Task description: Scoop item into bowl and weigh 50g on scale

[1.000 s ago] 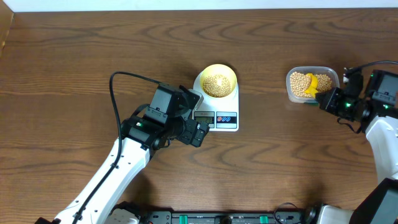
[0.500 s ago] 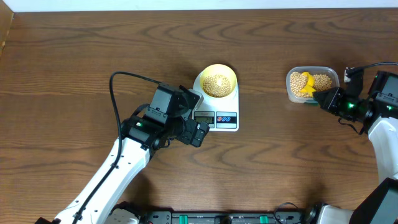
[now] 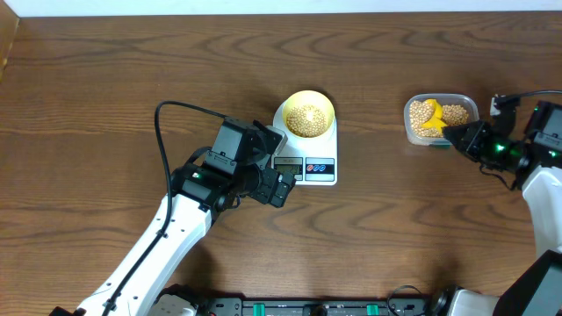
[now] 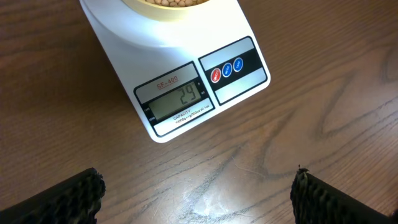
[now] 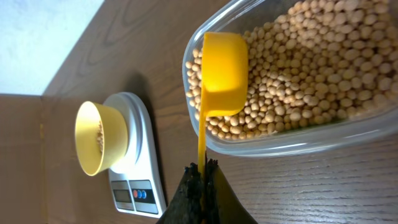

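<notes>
Overhead: bowl sits centred on the scale platform, so whatever goes in gets weighed directly. It's part-filled with beans. Left gripper is parked at the scale's display end, jaws wide apart and holding nothing. My read is it's there for its camera, not to grab anything. The tub of beans is well off to the right on the table. Right gripper is at the tub's near edge, with the scoop reaching in over the beans.

Left wrist: looks straight down on the display, which reads 29. That's short of 50, so I'd say more scoops are needed. Both pads show at the bottom corners, far apart, with bare table between them and clear of the scale. Nothing is loading the platform except the bowl, so the reading should be honest. Only the bowl's near side and some of its beans show at the top edge.

Right wrist: jaws are clamped tight on the end of the scoop's thin handle. The long reach keeps the gripper outside the tub. The cup is over the bean pile, by the tub wall on the scale side, and we see its back, not its mouth. Can't tell if it's loaded or dug in yet. Looks like the start of another scoop. The tub is still well stocked. Bowl and scale show beyond, apart from the tub.

Risk as I see it: a full scoop may overshoot 50, so tip it in gradually.
</notes>
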